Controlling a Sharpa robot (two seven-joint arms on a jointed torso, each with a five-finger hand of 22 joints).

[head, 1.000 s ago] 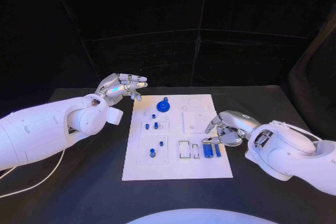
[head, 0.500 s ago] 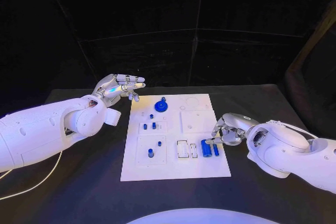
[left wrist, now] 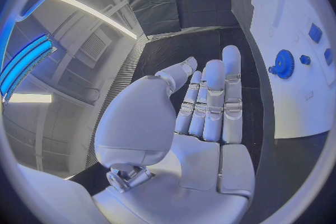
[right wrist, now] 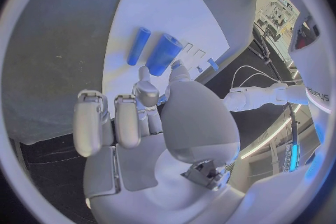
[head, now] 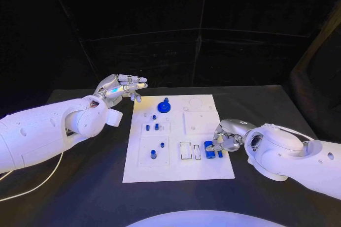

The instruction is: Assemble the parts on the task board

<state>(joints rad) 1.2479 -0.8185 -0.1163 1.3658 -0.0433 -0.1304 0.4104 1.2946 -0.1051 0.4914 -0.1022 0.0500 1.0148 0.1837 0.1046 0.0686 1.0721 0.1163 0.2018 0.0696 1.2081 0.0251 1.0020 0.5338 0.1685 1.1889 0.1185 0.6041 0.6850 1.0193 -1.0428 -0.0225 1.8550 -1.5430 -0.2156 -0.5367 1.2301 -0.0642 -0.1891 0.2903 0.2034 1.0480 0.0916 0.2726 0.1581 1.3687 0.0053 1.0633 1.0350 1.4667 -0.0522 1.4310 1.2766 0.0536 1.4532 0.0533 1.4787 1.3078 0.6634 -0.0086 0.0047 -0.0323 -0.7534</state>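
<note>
Head view: right hand (head: 226, 140) at board's (head: 142, 174) 3 o'clock edge, fingers curled over thick cylinder (head: 209, 149); thin cylinder (head: 220, 153) just beside. Actual grasp: cannot tell. Judgement: pick step; pinch cylinder mid-length, lift straight, avoid nudging thin one. Left hand (head: 122, 86) at 11 o'clock, raised off board, released, holds nothing. Gear (head: 165, 107) at 12 o'clock, pegs (head: 153, 154) in plates, two slots (head: 189, 151) vacant.

Left wrist view: left hand (left wrist: 203, 106) fingers straight, nothing held; gear (left wrist: 283, 63) on board (left wrist: 308, 101).

Right wrist view: right hand (right wrist: 140, 117) fingertips (right wrist: 144, 74) just short of thick cylinder (right wrist: 162, 54); thin cylinder (right wrist: 138, 45) alongside, both lying flat on board (right wrist: 175, 0).
</note>
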